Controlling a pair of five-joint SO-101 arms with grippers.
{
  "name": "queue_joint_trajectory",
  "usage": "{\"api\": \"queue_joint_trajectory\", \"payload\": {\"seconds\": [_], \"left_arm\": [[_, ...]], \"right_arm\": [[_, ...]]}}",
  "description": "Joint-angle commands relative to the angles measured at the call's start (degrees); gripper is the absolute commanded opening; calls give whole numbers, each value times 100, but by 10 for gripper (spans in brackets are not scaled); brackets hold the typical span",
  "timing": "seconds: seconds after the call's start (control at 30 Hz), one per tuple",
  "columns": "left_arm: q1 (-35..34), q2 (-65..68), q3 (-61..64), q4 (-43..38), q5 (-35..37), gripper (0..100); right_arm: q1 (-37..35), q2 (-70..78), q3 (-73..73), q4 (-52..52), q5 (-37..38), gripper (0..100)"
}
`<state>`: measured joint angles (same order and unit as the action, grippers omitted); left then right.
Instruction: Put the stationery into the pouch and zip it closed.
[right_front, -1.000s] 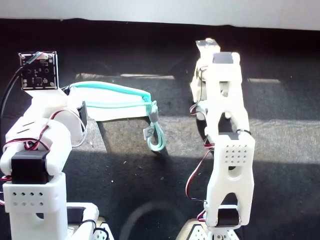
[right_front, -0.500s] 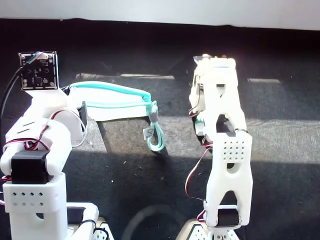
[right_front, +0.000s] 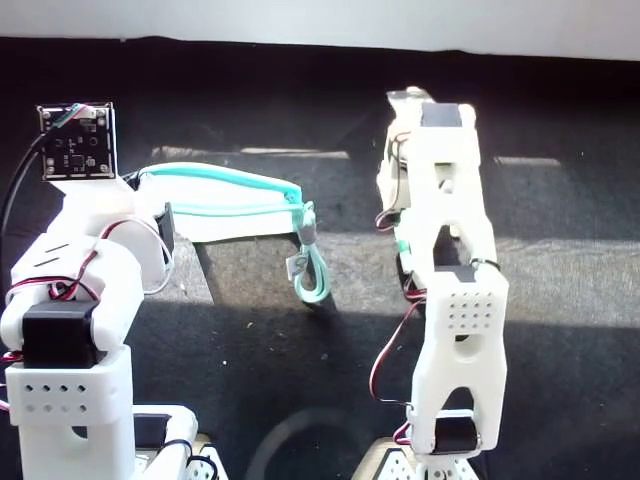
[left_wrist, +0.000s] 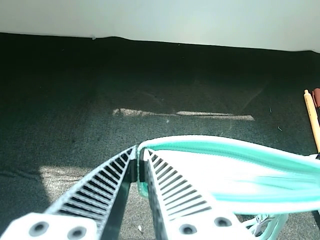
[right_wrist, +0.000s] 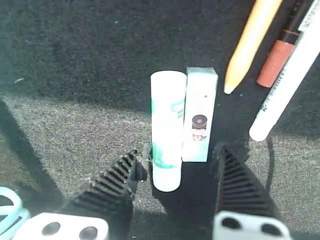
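Risk: right gripper (right_wrist: 180, 162) jaws spread astride tube (right_wrist: 165, 130) and box (right_wrist: 200, 115), could snag both | left gripper (left_wrist: 139, 160) pinching pouch (right_front: 230, 205) at its 9 o'clock

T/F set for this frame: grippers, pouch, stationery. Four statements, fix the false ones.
1. The left gripper is shut on the edge of the pouch. True.
2. The right gripper is clamped on the orange pen. False: its jaws are open, one on either side of the white tube and small box.
3. The white tube and small box lie side by side. True.
4. The orange pen is inside the pouch. False: it lies on the table near a white marker.
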<state>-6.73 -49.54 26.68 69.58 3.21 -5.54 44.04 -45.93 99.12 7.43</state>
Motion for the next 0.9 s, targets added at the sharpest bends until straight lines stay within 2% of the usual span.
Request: {"api": "queue_joint_trajectory", "payload": {"seconds": [0.0, 0.23, 0.43, 0.57, 0.67, 0.87], "left_arm": [[-57, -4, 48, -18, 9, 9], [-57, -4, 48, -18, 9, 9], [-75, -4, 48, 26, 9, 9], [-75, -4, 48, 0, 9, 9], [-75, -4, 57, -9, 9, 9], [-75, -4, 75, -18, 9, 9]], "right_arm": [[-259, -409, -4, -101, -53, 120], [-295, -40, -4, -725, -44, 116], [-215, 426, -22, -769, -44, 117], [-215, 426, -22, -848, -44, 181], [-242, 418, -207, -708, 79, 222], [-163, 338, -1042, -4, 185, 221]]}}
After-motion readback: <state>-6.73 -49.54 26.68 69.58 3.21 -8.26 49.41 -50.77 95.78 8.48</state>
